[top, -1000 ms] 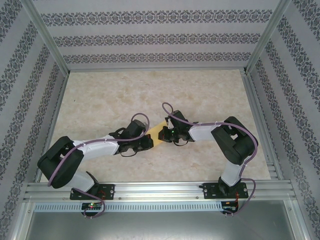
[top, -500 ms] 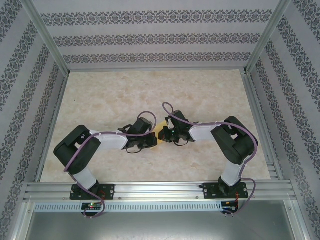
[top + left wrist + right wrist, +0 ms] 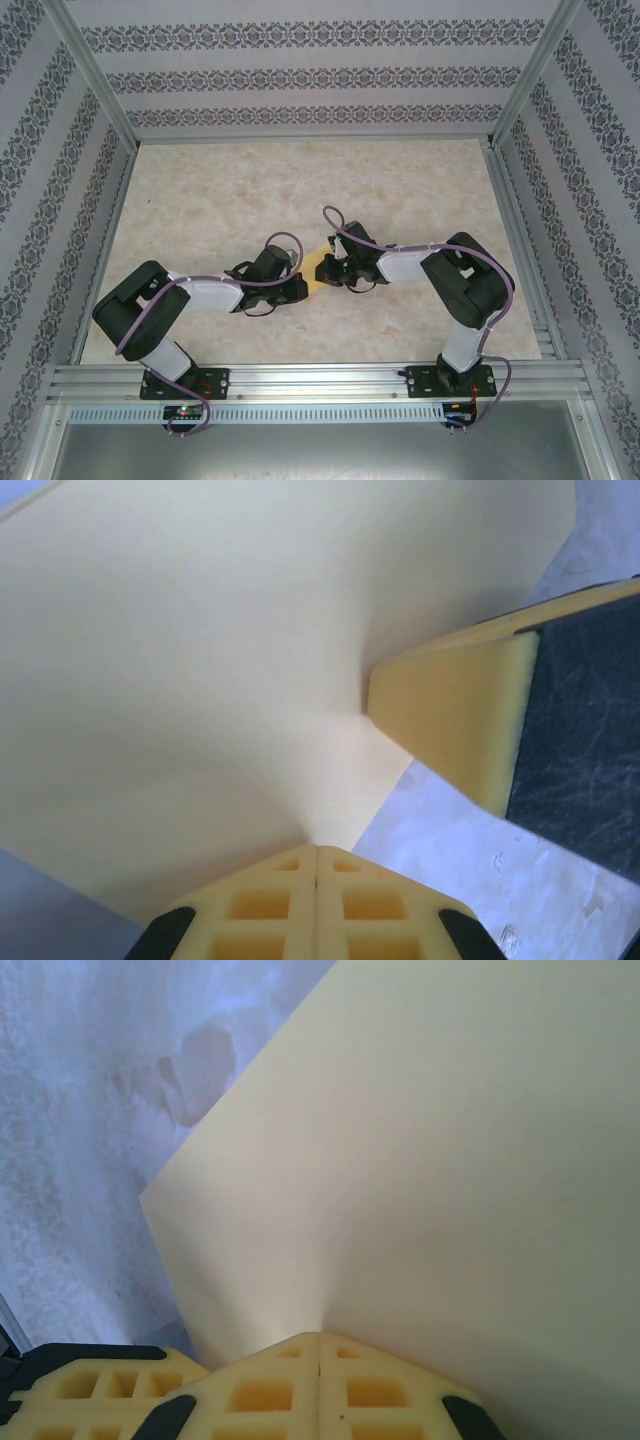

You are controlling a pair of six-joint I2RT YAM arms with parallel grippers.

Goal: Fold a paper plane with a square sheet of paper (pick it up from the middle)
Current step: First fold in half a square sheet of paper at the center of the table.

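Note:
The square sheet of paper (image 3: 200, 650) is plain yellow-orange and bends up between the two grippers. In the top view just a sliver of the paper (image 3: 319, 266) shows between the gripper heads at mid-table. My left gripper (image 3: 317, 848) is shut, its jaws pinching the sheet near one edge. My right gripper (image 3: 320, 1336) is also shut, with the sheet (image 3: 430, 1140) rising from between its jaws. One of the right gripper's fingers (image 3: 455, 720) presses into the paper from the right in the left wrist view. The two grippers, left (image 3: 300, 287) and right (image 3: 323, 272), nearly touch.
The marble-patterned tabletop (image 3: 300, 190) lies under the paper. Aluminium frame rails (image 3: 300, 378) run along the near edge, with patterned walls on three sides. A finger of the left gripper (image 3: 90, 1390) sits at the lower left of the right wrist view.
The left arm lifted its elbow and pushed its gripper toward the right one, then eased back a little. The paper between them has bunched from a wider visible strip to a sliver.

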